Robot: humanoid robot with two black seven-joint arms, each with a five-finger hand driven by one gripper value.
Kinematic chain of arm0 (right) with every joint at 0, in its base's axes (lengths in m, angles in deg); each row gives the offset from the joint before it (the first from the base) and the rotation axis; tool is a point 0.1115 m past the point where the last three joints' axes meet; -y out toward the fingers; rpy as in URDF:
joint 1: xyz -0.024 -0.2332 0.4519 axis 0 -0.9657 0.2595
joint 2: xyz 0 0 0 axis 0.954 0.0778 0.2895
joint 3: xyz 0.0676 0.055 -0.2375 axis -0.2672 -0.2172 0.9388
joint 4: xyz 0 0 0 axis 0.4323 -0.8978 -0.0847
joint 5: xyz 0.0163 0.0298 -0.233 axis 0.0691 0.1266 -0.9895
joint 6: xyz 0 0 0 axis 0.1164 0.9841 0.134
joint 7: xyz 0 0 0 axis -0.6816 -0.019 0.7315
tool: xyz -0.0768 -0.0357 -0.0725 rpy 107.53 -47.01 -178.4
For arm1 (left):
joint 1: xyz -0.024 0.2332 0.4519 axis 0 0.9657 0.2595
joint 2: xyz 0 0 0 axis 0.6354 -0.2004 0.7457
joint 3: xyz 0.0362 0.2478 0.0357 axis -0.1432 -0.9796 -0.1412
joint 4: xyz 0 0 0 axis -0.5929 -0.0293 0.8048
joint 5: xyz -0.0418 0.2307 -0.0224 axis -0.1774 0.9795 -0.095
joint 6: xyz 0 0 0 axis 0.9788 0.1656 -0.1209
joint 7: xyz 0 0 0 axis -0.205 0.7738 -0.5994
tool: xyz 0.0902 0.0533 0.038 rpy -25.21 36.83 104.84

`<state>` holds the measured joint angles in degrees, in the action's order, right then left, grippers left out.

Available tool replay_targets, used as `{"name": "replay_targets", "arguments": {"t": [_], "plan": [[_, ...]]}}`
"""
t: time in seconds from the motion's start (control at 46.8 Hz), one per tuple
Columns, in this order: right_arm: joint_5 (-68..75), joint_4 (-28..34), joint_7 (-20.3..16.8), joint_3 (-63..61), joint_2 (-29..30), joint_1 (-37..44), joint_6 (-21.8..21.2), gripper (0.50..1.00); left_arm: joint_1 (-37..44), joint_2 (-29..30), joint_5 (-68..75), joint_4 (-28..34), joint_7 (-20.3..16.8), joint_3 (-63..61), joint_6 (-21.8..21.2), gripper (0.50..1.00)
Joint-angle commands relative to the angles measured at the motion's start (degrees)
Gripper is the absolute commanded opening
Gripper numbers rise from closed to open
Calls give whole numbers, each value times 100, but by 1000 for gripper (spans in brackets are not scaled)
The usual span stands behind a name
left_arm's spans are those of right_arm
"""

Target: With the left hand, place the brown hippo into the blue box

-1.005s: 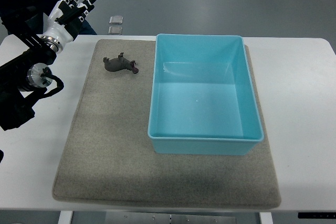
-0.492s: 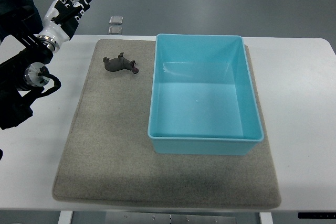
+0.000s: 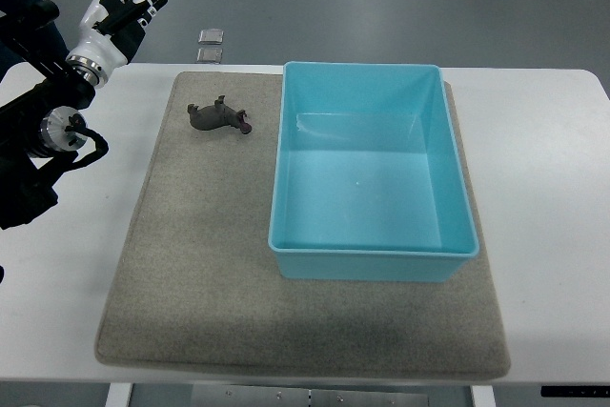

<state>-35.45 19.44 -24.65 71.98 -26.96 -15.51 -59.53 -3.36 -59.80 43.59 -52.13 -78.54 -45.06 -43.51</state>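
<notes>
**Brown hippo waits on the mat**

Brown hippo lies on the grey mat, just beside the empty blue box. Our left hand hovers well apart, fingers spread, holding nothing. Next we judge: reach down and grasp.

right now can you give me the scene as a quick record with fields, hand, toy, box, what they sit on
left hand: raised beyond the table's far left corner, fingers spread, holding nothing
right hand: not in view
brown hippo: lying tipped over on the mat, left of the box near its far corner, apart from the hand
blue box: open-topped, nothing inside it, resting on the mat
mat: grey, on the white table
task status: hippo not yet picked up
</notes>
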Motion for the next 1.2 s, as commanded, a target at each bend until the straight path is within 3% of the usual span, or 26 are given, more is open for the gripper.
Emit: {"name": "replay_targets", "arguments": {"t": [0.0, 0.15, 0.556, 0.77, 0.984, 1.176], "plan": [[0, 0, 0, 0, 0, 0, 0, 936, -6, 0, 30, 120, -6, -39, 229, 996], [0, 0, 0, 0, 0, 0, 0, 936, -50, -18, 38, 375, -6, -57, 660, 996], [0, 0, 0, 0, 0, 0, 0, 936, -94, -27, 117, 718, 56, -232, 687, 994], [0, 0, 0, 0, 0, 0, 0, 936, -331, 53, 898, 727, 73, -514, 678, 994], [0, 0, 0, 0, 0, 0, 0, 936, -489, 421, 2156, 525, 73, -487, 625, 994], [0, 0, 0, 0, 0, 0, 0, 936, -577, 984, 3122, -300, 126, -514, 388, 992]]}}
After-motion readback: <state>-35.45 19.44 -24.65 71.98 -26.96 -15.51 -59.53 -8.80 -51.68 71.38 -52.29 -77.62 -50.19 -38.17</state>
